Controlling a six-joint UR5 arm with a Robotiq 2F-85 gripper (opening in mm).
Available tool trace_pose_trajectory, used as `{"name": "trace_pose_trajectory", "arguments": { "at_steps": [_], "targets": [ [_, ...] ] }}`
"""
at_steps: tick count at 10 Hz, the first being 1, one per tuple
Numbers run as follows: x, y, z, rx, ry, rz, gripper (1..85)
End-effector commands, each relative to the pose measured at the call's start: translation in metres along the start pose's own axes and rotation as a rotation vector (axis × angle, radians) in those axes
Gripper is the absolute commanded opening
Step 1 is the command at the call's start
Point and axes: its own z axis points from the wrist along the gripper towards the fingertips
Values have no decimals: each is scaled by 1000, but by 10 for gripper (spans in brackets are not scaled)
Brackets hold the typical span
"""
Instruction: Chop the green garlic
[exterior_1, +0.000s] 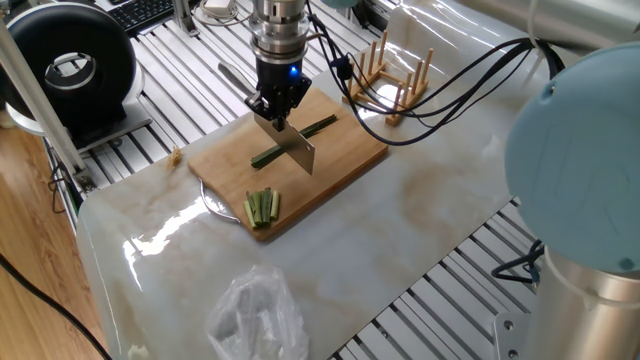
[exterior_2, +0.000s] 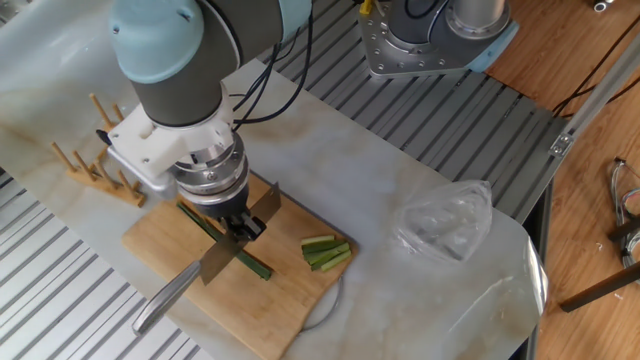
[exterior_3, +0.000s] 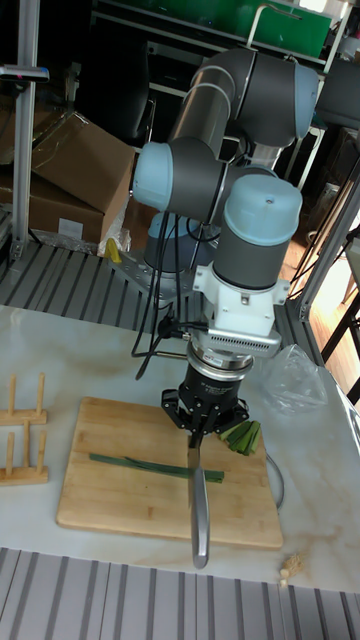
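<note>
Green garlic (exterior_3: 135, 463): one long, thin, flat dark-green stalk, lying flat on the wooden board. It passes directly beneath the pincer (exterior_3: 205, 425) and reaches out to both sides of it, crossing under the blade held there. In the tall fixed view the longer visible length runs away to one side of the pincer, and a short end shows just past the blade on the other. The stalk appears whole; whether the blade touches it cannot be determined. It lies straight, roughly parallel to the board's long edges.
</note>
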Motion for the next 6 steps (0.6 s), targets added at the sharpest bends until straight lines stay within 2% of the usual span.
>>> {"name": "trace_pose_trajectory", "arguments": {
  "at_steps": [1, 6],
  "targets": [
    [-2, 3, 1, -15, 0, 3, 13],
    [-12, 3, 4, -12, -5, -1, 13]
  ]
}}
